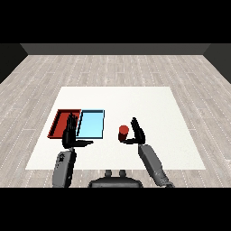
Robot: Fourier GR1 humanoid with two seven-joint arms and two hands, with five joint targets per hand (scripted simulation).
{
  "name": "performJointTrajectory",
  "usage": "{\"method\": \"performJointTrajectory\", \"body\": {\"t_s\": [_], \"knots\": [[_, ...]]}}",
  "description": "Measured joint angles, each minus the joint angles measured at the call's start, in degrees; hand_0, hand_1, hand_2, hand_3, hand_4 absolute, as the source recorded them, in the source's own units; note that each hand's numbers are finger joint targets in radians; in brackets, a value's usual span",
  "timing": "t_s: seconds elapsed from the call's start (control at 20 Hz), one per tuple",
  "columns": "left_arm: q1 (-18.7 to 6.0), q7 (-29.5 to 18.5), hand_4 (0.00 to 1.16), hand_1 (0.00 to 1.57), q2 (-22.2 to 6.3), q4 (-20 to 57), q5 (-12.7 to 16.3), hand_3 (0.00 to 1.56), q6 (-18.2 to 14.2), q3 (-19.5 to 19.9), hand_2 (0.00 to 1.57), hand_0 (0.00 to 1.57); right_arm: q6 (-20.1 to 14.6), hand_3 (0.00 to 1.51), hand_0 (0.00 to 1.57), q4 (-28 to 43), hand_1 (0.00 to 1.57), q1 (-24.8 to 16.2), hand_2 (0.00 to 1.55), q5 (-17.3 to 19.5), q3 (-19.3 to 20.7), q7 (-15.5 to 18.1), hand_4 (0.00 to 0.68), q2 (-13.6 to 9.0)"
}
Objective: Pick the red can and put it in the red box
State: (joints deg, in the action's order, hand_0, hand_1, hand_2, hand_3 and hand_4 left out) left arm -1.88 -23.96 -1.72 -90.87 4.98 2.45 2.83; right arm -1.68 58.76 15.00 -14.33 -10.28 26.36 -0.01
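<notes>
the white table (135,103) fills the middle of the head view, set on a pale plank floor (113,67). on its left part lie the two trays side by side and touching: the red tray (58,122) at the far left and the light blue tray (91,124) just to its right. both look bare inside as far as can be seen, though the left hand hides a strip of the red one

the left hand (71,134) hangs over the near right part of the red tray, fingers straight and pointing away, thumb stuck out toward the right, holding nothing

the right hand (136,133) is open too, fingers up and spread from the thumb, with nothing in its hold. the red can (123,132) stands upright on the table just to the left of this hand, right of the blue tray and well apart from the red one. its long axis is vertical

the can lies far nearer the right hand, so a short sideways close to the left looks like the coming move; whether the thumb already touches the can i cannot tell
</notes>
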Motion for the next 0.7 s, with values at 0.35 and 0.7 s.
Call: {"method": "performJointTrajectory", "body": {"t_s": [0.35,0.7], "knots": [[0.8,1.6,0.00,0.00,-0.4,-2.3,0.3,0.00,0.3,-0.2,0.00,0.00,-0.9,0.00,0.00,-3.6,0.00,1.4,0.00,-3.3,-2.6,1.8,0.000,0.0],[-1.4,2.1,0.00,0.00,-1.6,-0.6,0.9,0.00,0.6,1.4,0.00,0.00,-2.0,0.00,0.00,-7.8,0.00,5.2,0.00,-7.4,-5.1,3.1,0.000,0.0]]}}
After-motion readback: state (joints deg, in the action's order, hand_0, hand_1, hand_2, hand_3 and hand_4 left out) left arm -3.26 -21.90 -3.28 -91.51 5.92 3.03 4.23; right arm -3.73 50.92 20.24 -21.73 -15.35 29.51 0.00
